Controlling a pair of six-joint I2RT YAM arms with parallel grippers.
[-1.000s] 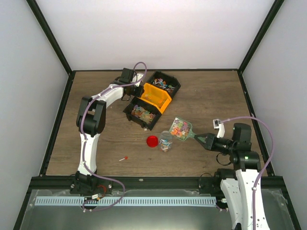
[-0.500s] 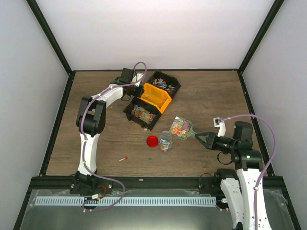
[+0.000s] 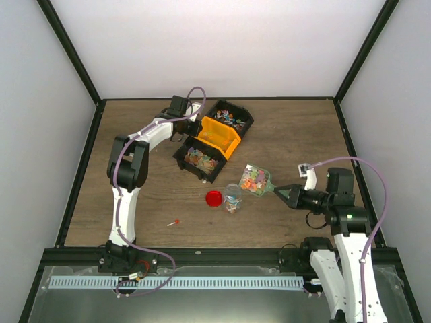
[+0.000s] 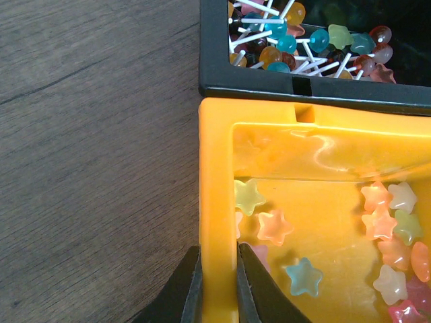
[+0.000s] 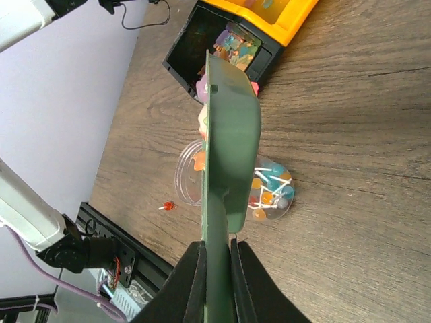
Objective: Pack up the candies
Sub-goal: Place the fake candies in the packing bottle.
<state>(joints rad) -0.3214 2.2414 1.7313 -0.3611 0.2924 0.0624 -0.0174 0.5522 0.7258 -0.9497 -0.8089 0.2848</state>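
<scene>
From above, the green slotted plastic scoop (image 3: 254,180), heaped with small multicoloured candies (image 3: 250,178), meets the clear round jar (image 3: 233,198) mid-table. Left wrist: the left gripper (image 4: 219,272) pinches the orange plastic bin (image 4: 303,222) by its wall. Right wrist: the right gripper (image 5: 217,266) clamps the scoop's handle; roll slowly, lip inside the jar's rim.

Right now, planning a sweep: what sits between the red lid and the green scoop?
The clear jar, candies inside, stands between lid and scoop, seen in the top view.
</scene>
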